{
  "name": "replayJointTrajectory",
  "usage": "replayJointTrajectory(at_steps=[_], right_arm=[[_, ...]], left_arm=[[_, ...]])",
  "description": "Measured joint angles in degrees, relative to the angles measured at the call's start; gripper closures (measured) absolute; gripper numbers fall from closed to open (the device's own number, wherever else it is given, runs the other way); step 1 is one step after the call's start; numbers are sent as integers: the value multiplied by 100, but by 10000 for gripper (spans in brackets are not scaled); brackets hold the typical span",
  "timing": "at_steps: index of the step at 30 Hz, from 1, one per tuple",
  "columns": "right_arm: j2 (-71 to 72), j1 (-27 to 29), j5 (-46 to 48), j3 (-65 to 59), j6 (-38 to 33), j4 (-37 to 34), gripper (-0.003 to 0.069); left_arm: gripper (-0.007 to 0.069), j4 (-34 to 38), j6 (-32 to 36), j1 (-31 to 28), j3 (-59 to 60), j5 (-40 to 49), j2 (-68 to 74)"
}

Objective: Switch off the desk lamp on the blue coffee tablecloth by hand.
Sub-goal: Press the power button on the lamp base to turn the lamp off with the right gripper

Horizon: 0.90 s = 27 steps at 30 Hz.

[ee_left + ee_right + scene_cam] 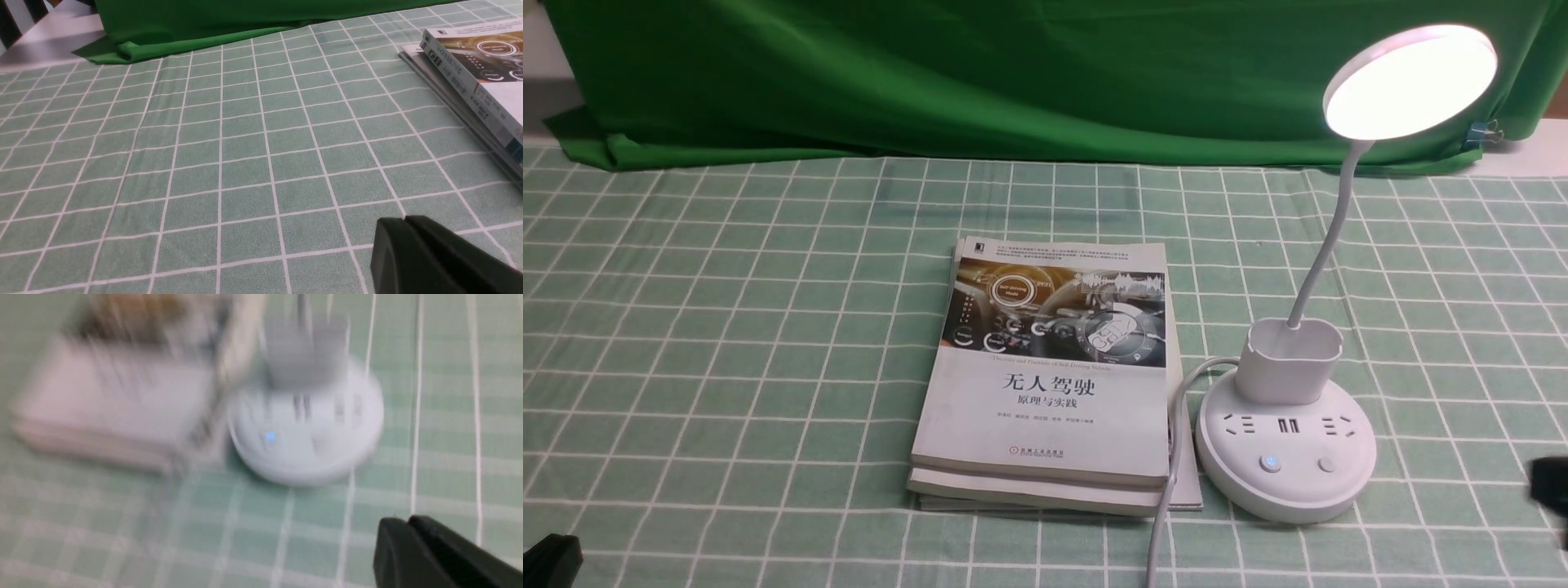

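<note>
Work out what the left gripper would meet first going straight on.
Probably the green tablecloth, short of the books; how far the left gripper is above it is unclear.

At five o'clock in my left wrist view, my left gripper [404,218] is showing matte black, tapering fingers; my right gripper [410,518] is wearing matching dark, blunt-tipped ones.

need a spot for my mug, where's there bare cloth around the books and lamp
Bare tablecloth lies left of the book stack, up to the picture's left edge, and behind the stack toward the green backdrop. Crowded: between stack and desk lamp, where the cable runs.
</note>
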<state>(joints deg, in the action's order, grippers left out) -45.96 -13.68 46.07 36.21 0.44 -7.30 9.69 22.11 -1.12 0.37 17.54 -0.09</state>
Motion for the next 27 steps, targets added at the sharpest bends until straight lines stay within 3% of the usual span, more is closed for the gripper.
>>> replayJointTrajectory(at_steps=[5,11,27], right_arm=[[-1570,0,172,533,-286,-19,627],[-3114,-465,-71,984,-470,-19,628],[-4474,-584,-690,1606,-486,-25,626]], left_arm=[[624,0,0,0,0,0,0],[624,0,0,0,0,0,0],[624,0,0,0,0,0,0]])
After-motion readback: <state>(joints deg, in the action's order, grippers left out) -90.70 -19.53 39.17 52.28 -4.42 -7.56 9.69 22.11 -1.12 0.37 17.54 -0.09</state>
